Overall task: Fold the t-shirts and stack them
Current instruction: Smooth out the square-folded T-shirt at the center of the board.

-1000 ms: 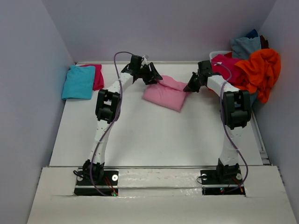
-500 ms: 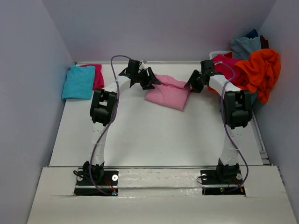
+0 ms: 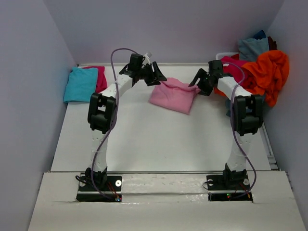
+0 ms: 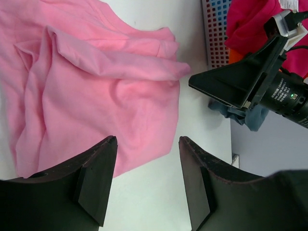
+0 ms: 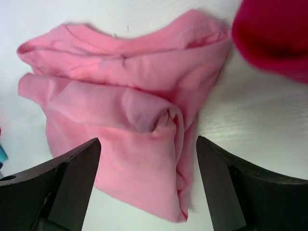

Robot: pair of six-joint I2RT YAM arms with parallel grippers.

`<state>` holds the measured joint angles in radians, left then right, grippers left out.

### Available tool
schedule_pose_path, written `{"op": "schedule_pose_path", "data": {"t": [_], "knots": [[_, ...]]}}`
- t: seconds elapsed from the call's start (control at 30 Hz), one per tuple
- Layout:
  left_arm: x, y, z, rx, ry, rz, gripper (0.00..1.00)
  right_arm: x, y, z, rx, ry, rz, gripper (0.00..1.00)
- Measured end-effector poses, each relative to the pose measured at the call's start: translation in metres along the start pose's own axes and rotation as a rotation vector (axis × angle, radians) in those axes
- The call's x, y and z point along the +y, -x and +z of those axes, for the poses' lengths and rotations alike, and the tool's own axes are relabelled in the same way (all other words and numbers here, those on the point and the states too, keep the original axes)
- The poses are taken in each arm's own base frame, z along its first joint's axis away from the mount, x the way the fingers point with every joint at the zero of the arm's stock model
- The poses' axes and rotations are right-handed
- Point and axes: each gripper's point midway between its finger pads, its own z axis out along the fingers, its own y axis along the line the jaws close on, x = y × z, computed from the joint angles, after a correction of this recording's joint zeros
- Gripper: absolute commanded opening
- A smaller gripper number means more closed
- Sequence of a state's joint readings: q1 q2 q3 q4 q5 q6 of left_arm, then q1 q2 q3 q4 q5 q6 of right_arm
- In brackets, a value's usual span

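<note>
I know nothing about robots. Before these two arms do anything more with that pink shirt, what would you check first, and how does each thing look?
1. Left gripper open, nothing between its fingers: ok.
2. Right gripper open, nothing pinched: ok.
3. Pink shirt lying wholly on the table, between the two grippers: ok.
4. Pink shirt folded flat and even: not ok; it is rumpled, with a rolled fold on top and uneven edges.
5. Stack ready to receive it: ok; the turquoise shirt lies folded at the far left on a magenta shirt.
6. Pink shirt free of the heap of shirts on the right: ok.
</note>
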<state>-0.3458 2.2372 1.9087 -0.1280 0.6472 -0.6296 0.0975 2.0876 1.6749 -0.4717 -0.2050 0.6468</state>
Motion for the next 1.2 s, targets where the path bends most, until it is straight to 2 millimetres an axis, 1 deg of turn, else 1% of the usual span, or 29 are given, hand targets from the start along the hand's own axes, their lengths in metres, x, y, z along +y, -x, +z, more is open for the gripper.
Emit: {"op": "schedule_pose_path", "data": {"t": [0.07,0.1,0.17,0.2,0.27,0.37,0.47,0.5,0.53,0.6,0.67,0.73,0.8,0.83,0.93,1.03,1.2], "knots": [[-0.002,-0.006,0.002,0.017,0.000,-0.002,0.63,0.002,-0.007,-0.006,0.021,0.017,0.007,0.72],[-0.004,-0.010,0.003,0.026,0.000,-0.004,0.63,0.003,-0.010,-0.008,0.031,0.028,0.009,0.64],[-0.007,-0.017,0.006,0.043,-0.005,-0.005,0.63,0.006,-0.016,-0.010,0.052,0.048,0.011,0.55],[-0.007,-0.019,0.007,0.050,-0.007,-0.008,0.63,0.006,-0.020,-0.010,0.068,0.057,0.015,0.46],[-0.007,-0.027,0.009,0.066,-0.006,-0.014,0.63,0.007,-0.032,-0.009,0.099,0.070,0.014,0.33],[-0.006,-0.038,0.013,0.095,0.000,-0.025,0.62,0.008,-0.048,-0.008,0.150,0.076,0.017,0.29],[-0.004,-0.047,0.018,0.119,0.007,-0.035,0.61,0.021,-0.060,-0.009,0.187,0.101,-0.004,0.27],[-0.002,-0.051,0.022,0.133,0.010,-0.040,0.61,0.029,-0.063,-0.007,0.197,0.114,-0.017,0.27],[0.001,-0.054,0.025,0.142,0.015,-0.045,0.61,0.033,-0.064,-0.005,0.201,0.121,-0.025,0.27],[0.008,-0.059,0.032,0.159,0.024,-0.056,0.61,0.044,-0.069,0.004,0.220,0.140,-0.046,0.26],[0.015,-0.062,0.038,0.171,0.030,-0.064,0.61,0.050,-0.073,0.011,0.235,0.148,-0.057,0.26],[0.024,-0.068,0.047,0.197,0.038,-0.085,0.61,0.050,-0.076,0.020,0.257,0.140,-0.061,0.26],[0.028,-0.069,0.054,0.211,0.036,-0.099,0.61,0.051,-0.074,0.029,0.259,0.138,-0.066,0.26],[0.032,-0.070,0.060,0.217,0.032,-0.105,0.61,0.051,-0.072,0.037,0.261,0.135,-0.070,0.26],[0.038,-0.070,0.070,0.229,0.027,-0.122,0.61,0.048,-0.070,0.051,0.268,0.119,-0.078,0.26],[0.046,-0.070,0.072,0.235,0.031,-0.142,0.61,0.043,-0.067,0.062,0.276,0.101,-0.073,0.26],[0.056,-0.066,0.069,0.225,0.039,-0.154,0.61,0.042,-0.048,0.069,0.243,0.098,-0.062,0.27]]}}
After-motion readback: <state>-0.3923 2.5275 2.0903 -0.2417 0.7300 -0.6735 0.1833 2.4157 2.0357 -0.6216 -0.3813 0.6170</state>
